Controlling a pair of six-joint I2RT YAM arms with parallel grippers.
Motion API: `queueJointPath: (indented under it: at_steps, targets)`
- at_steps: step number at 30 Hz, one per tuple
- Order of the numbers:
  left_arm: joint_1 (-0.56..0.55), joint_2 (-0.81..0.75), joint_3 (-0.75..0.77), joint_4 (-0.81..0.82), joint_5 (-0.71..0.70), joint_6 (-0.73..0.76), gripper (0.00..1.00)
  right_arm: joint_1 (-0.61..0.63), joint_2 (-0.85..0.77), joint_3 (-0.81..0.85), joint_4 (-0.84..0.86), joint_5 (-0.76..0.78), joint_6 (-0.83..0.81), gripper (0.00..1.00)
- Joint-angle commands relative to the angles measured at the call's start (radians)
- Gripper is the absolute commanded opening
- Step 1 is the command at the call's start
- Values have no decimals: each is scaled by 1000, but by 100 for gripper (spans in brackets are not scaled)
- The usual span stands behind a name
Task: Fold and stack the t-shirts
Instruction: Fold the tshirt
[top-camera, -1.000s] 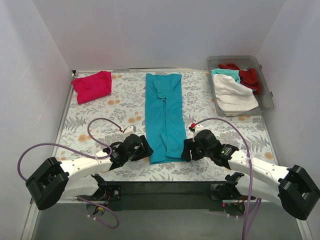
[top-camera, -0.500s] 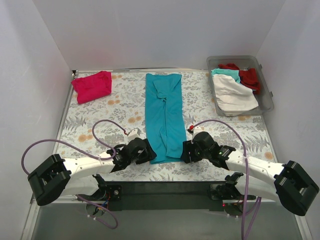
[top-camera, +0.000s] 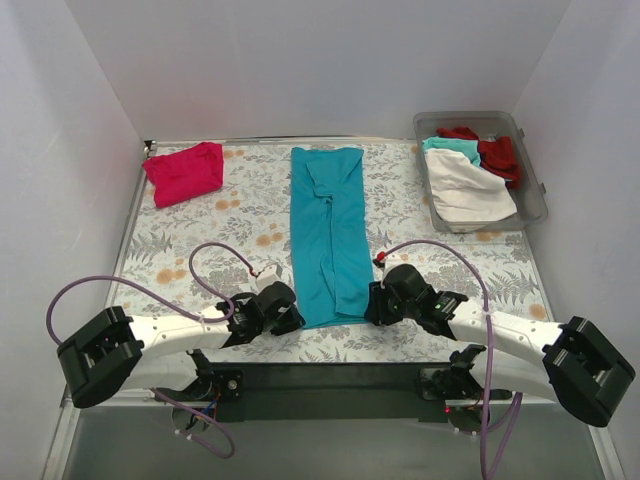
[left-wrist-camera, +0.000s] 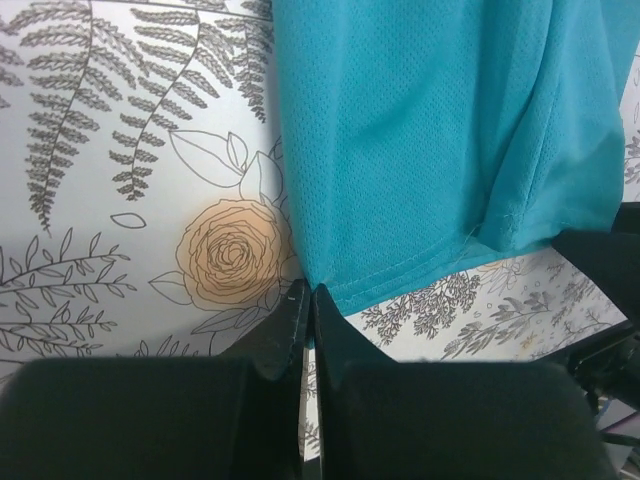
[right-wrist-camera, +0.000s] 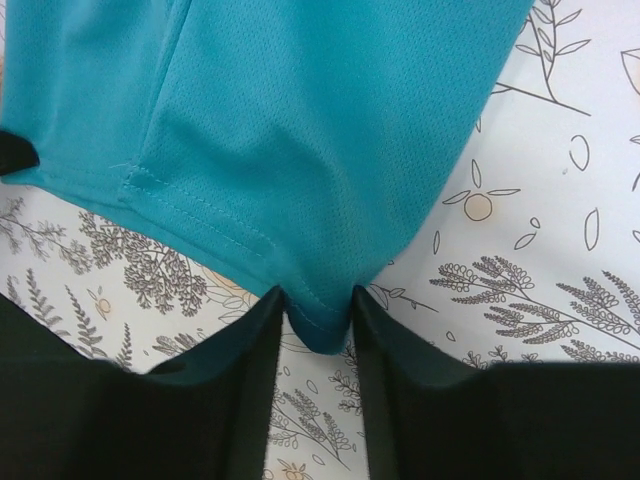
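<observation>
Floral tablecloth underneath, teal t-shirt lying on it as one long folded strip. Left gripper pinches its near-left hem corner, nearly closed; right gripper squeezes the near-right corner, jaws narrowly apart. Pink t-shirt sits far-left of it, bin of tees far-right.

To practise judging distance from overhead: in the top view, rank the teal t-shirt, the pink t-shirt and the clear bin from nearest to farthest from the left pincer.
From the left pincer:
1. teal t-shirt, table centre, its near corner at the pincer's tips.
2. pink t-shirt, folded, far left corner.
3. clear bin, far right corner.
</observation>
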Motion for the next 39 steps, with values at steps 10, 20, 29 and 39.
queueJointPath:
  at_steps: [10,20,29,39]
  targets:
    - [-35,-14,1,-51,-8,35,0,64,33,12,17,-15,-4,1]
    - [-44,-114,-19,-82,24,57,0,124,-39,7,-72,40,39,1]
    - [63,-110,125,19,29,265,0,110,80,240,-105,164,-94,1]
    - [358,-19,234,157,194,413,0,-8,274,494,-119,156,-223,1]
